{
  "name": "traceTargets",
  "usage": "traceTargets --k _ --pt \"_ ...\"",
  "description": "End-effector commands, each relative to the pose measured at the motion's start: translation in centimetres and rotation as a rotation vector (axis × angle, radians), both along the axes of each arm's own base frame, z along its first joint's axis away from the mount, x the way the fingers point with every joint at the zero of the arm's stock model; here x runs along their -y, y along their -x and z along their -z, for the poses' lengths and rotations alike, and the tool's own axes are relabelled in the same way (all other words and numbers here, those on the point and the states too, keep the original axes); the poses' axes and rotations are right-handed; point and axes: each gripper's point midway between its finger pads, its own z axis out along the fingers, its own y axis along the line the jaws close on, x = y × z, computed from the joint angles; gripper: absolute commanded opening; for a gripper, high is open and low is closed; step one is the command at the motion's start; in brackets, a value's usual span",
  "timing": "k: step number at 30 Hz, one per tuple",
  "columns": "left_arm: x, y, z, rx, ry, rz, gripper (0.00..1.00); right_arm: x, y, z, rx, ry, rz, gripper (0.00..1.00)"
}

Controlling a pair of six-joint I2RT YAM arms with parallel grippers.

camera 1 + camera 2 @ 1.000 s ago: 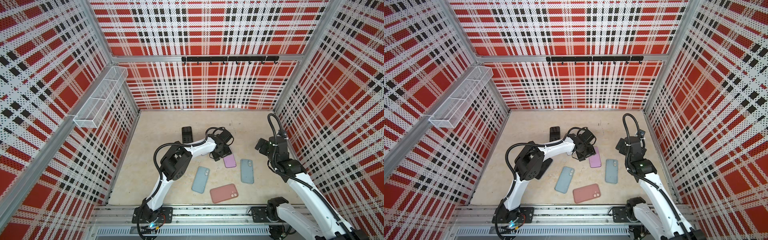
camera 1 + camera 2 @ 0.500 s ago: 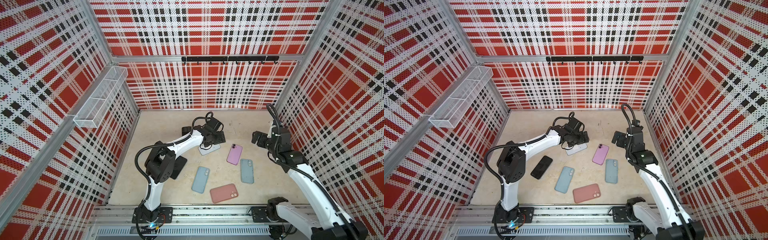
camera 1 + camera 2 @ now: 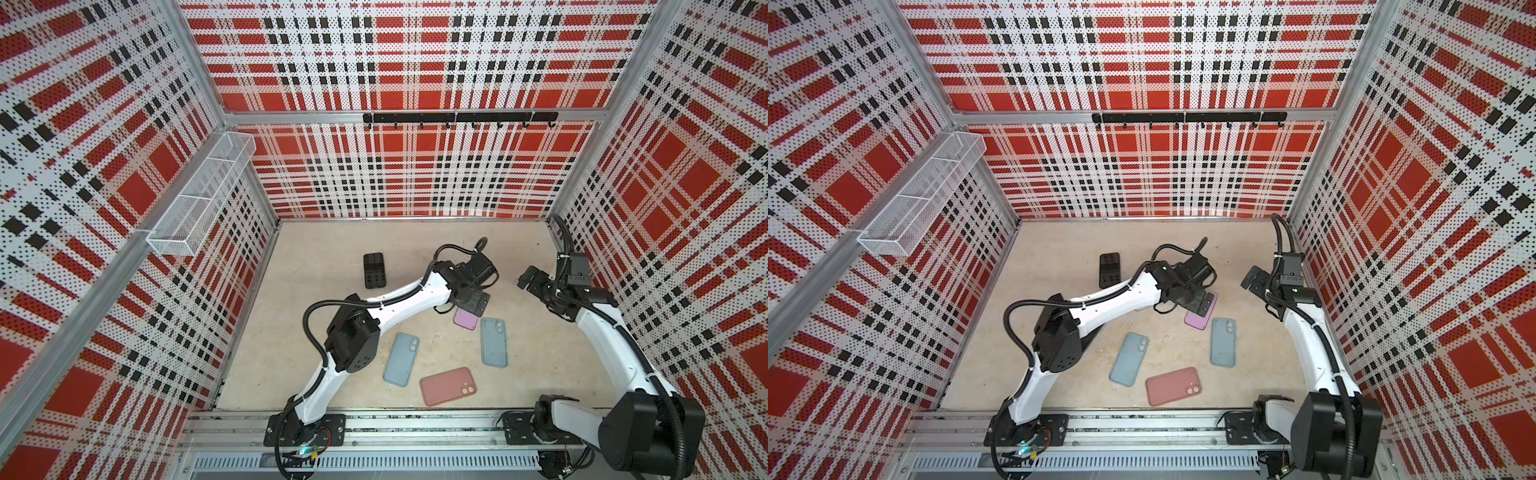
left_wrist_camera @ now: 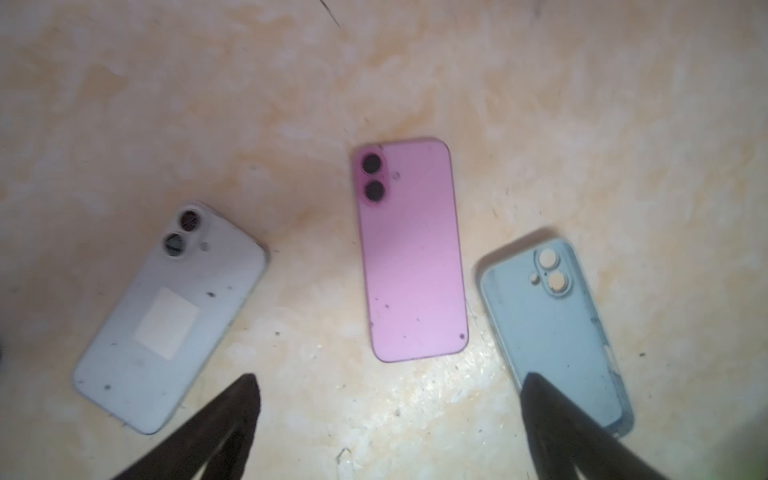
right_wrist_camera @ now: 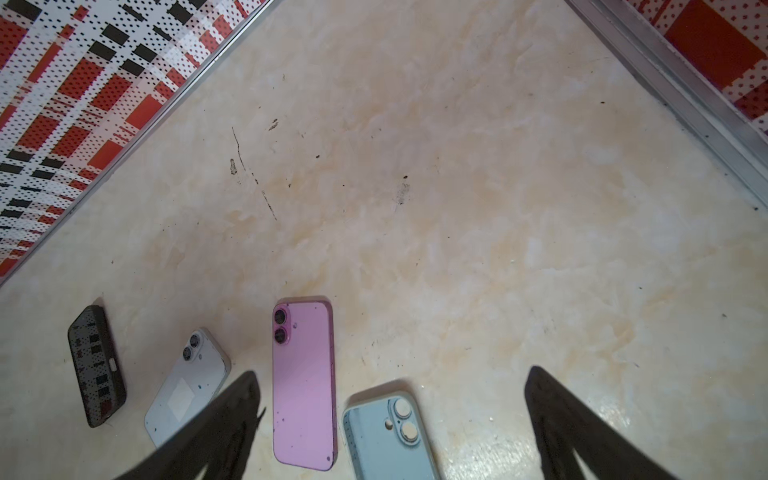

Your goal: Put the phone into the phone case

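Target pink phone (image 4: 411, 249): flat, back up, about mid worktop (image 3: 332, 249), well off all 4 edges. Bare worktop from its camera end to far edge, plus bare strip toward right edge. Just beside 1 long side, not touching: light blue case (image 4: 552, 328). Near the other long side, angled, apart: white phone (image 4: 170, 320).

Hovering above phone: left gripper (image 4: 389, 378), fingers spread wide, nothing between. In left wrist view, phone ahead of fingertips, centred on the gap, untouched. In both top views, gripper over phone's far end (image 3: 465, 320). Left arm stretched low from near-left base, elbow bent.

Near right edge: right gripper (image 5: 391, 372), raised, fingers wide apart, nothing held, well apart from phone.

Toward near edge: second blue case (image 3: 401, 359), coral case (image 3: 448, 386). Far left of phone: black case (image 3: 374, 270).
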Motion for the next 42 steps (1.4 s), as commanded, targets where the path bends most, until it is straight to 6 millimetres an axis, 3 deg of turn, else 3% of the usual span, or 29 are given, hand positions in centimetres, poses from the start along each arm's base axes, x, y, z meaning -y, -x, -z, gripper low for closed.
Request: traceTargets --k 1,12,25,42 --pt "-0.3 0.7 1.8 -0.030 -0.069 0.003 0.99 0.5 -0.4 -0.6 0.027 0.001 0.016 1.00" --pt "0.7 0.5 6.4 -0.075 -0.108 -0.027 0.99 0.6 -1.4 -2.0 0.089 -0.013 0.015 1.00" --pt "1.8 0.5 9.4 -0.117 -0.123 -0.004 0.92 0.5 -1.8 -2.4 0.114 -0.024 0.017 1.00" --pt "-2.4 -1.5 12.9 -0.134 -0.262 -0.087 0.68 0.7 -1.9 -3.1 0.134 -0.012 0.025 1.00"
